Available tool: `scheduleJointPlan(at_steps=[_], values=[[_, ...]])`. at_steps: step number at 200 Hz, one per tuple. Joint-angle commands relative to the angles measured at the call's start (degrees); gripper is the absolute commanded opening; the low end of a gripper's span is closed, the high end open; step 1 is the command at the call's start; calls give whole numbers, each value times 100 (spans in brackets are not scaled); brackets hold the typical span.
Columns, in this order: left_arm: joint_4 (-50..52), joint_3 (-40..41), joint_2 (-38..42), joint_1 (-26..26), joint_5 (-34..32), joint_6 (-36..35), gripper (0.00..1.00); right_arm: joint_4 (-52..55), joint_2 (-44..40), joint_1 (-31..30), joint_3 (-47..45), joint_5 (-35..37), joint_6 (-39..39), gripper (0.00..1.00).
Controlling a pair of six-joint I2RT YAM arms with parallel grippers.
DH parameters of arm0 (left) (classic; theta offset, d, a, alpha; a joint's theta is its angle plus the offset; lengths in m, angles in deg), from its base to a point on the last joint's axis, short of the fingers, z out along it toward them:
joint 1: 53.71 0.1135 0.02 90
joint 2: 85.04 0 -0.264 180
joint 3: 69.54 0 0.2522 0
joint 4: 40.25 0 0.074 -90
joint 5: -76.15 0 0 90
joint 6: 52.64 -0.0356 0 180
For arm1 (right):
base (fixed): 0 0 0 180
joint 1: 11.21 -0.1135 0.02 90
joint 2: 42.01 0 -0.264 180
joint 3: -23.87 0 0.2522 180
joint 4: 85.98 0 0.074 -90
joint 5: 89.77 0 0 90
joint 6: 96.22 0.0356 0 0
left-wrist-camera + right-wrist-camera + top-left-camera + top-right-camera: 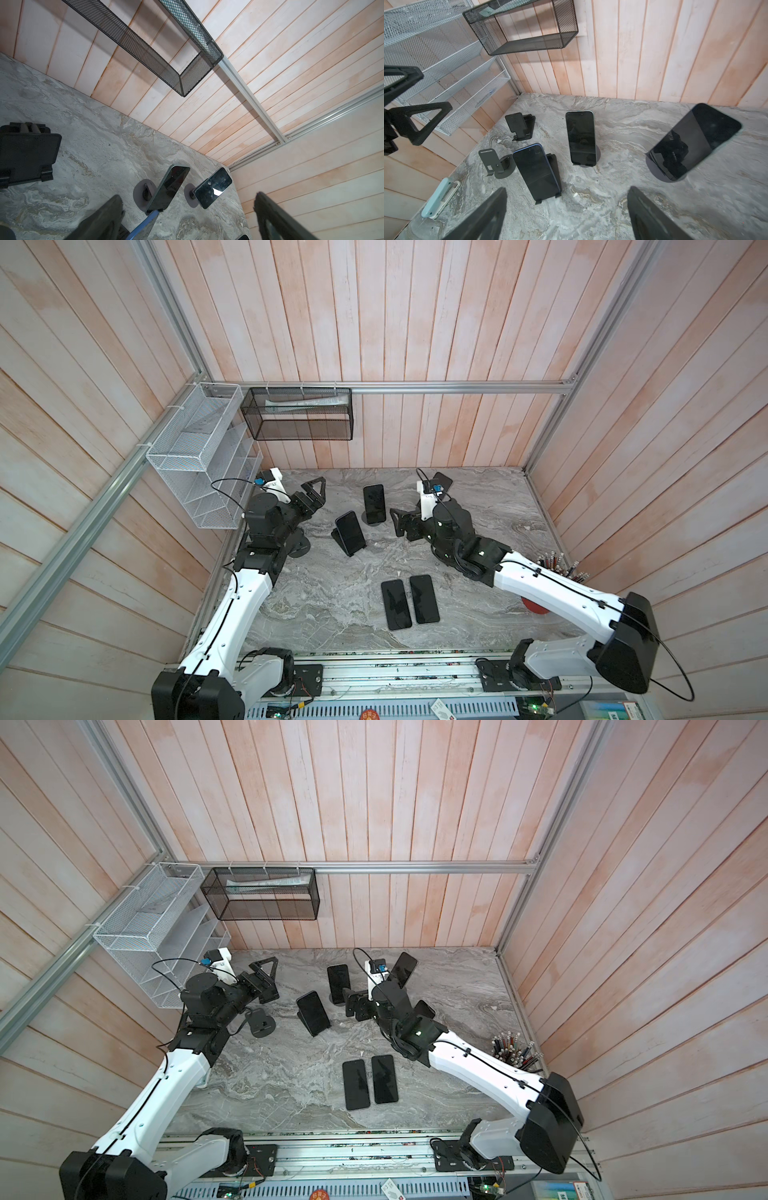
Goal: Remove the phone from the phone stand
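Black phone (536,169) leans upright in its phone stand (554,166).

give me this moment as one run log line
left gripper: open, empty | right gripper: open, empty | phones on stands: three, nearest | flat phones: two | empty stands: two

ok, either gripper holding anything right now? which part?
Nothing is held. The left gripper and the right gripper both stand open with nothing between their fingers; the dark-screened phones nearest them sit untouched on their black stands.
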Motion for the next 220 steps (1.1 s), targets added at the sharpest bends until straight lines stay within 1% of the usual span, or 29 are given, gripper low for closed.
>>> scheduleJointPlan(at_steps=[1,49,71,91,110,130,173,220], values=[[-53,39,-59,119,-77,102,100,-145,569,-104,529,-201,-301,94],[-155,71,-148,190,160,237,100,411,1935,-313,1808,-218,-477,96],[-117,77,-118,217,62,199,100,675,2442,-357,2286,-418,-628,98],[-140,83,-148,235,102,212,100,845,2807,-355,2631,-628,-753,98],[-155,93,-183,240,130,239,100,1014,3087,-358,2944,-833,-870,98],[-150,88,-188,255,159,247,100,1081,3308,-359,3196,-872,-923,98],[-157,88,-166,294,170,239,100,1206,3690,-357,3589,-748,-921,98],[-197,93,-179,357,249,291,100,1505,4110,-358,4106,-805,-960,98]])
